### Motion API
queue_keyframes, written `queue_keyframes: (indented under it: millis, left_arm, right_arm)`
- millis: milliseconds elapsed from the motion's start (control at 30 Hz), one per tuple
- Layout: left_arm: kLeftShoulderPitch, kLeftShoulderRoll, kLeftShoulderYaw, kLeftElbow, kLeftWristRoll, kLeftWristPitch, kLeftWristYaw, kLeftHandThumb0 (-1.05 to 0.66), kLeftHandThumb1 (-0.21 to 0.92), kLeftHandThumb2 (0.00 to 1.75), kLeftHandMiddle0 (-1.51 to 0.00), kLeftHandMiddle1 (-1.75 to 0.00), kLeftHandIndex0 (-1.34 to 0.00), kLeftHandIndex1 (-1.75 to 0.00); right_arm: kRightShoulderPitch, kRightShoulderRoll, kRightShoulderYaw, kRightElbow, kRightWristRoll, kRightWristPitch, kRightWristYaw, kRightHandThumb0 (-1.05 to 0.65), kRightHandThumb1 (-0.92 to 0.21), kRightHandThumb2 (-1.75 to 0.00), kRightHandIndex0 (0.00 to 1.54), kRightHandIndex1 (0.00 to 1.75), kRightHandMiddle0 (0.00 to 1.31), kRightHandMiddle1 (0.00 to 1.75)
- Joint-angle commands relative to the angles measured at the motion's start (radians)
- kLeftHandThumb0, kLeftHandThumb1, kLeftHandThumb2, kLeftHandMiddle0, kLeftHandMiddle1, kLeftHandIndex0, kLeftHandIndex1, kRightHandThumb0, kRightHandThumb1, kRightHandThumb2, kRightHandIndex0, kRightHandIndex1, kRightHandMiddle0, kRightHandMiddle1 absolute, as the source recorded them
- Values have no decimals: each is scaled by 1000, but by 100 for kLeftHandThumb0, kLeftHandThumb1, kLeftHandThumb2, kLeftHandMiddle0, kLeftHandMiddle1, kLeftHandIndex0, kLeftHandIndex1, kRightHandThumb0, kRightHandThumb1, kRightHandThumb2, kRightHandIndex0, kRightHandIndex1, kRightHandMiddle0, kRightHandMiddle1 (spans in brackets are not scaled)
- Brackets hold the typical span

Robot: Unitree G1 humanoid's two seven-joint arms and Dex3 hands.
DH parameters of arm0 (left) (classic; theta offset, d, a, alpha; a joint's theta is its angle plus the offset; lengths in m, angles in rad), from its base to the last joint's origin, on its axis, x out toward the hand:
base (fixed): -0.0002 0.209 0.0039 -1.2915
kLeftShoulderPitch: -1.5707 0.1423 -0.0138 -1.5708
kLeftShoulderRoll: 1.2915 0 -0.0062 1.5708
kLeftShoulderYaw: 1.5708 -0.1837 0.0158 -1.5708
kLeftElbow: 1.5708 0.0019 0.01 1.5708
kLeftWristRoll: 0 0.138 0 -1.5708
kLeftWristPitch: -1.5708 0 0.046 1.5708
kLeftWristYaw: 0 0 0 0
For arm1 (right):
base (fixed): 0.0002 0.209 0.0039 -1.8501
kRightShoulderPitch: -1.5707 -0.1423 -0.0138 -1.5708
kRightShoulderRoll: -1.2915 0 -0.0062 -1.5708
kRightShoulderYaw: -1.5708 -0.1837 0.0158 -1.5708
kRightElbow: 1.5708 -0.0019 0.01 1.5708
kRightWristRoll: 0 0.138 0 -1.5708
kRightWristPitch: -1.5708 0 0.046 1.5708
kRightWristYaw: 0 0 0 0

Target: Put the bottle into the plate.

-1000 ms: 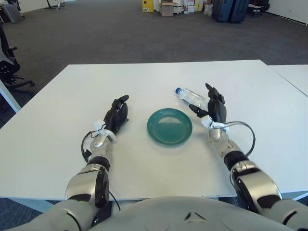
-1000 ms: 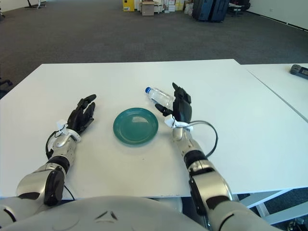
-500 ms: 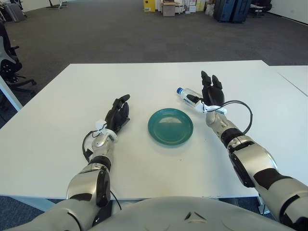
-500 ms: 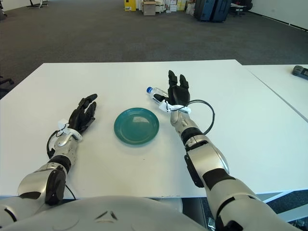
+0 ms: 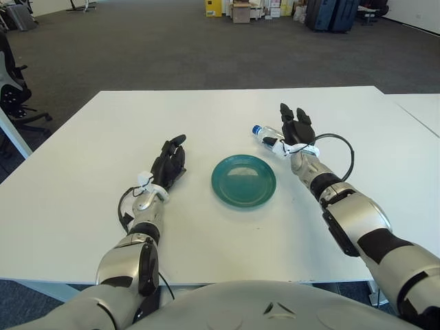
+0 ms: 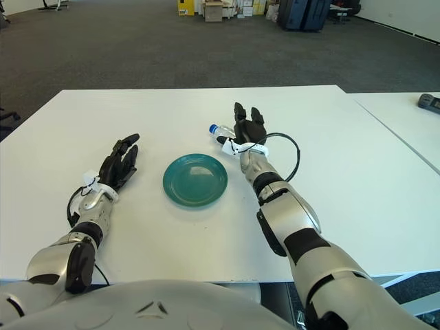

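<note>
A clear plastic bottle (image 5: 265,135) with a blue cap lies on its side on the white table (image 5: 206,113), just behind and right of the empty teal plate (image 5: 243,181). My right hand (image 5: 289,127) is at the bottle's right end, fingers spread upward and thumb beside the bottle, not closed around it. The hand hides the bottle's base. My left hand (image 5: 168,163) is held above the table to the left of the plate, fingers relaxed and empty.
A second white table (image 5: 421,110) stands to the right with a dark device (image 6: 429,100) on it. An office chair (image 5: 9,89) stands off the left edge. Boxes and luggage stand far back on the carpet.
My right hand has moved forward and left from beside the plate up to the bottle, now against its right end. The bottle, plate and left hand have not moved.
</note>
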Motion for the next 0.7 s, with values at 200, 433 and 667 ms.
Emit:
queue_keyframes:
  millis: [200, 433, 667]
  left_arm:
    - [28, -18, -5, 20, -1, 18, -12, -68, 92, 60, -57, -2, -4, -87]
    - [33, -18, 0, 18, -7, 10, -24, -68, 92, 60, -57, -2, -4, -87]
    - [46, -19, 11, 3, -26, -18, -60, -68, 92, 60, -56, -1, -3, -87]
  right_arm:
    - [-37, 25, 31, 43, -5, 69, 119, -103, -92, -35, 9, 2, 0, 19]
    - [-19, 23, 55, 56, -12, 113, 195, -100, -92, -33, 15, 4, 0, 25]
    - [14, 16, 64, 59, -5, 126, 238, -93, -92, -23, 31, 11, 0, 37]
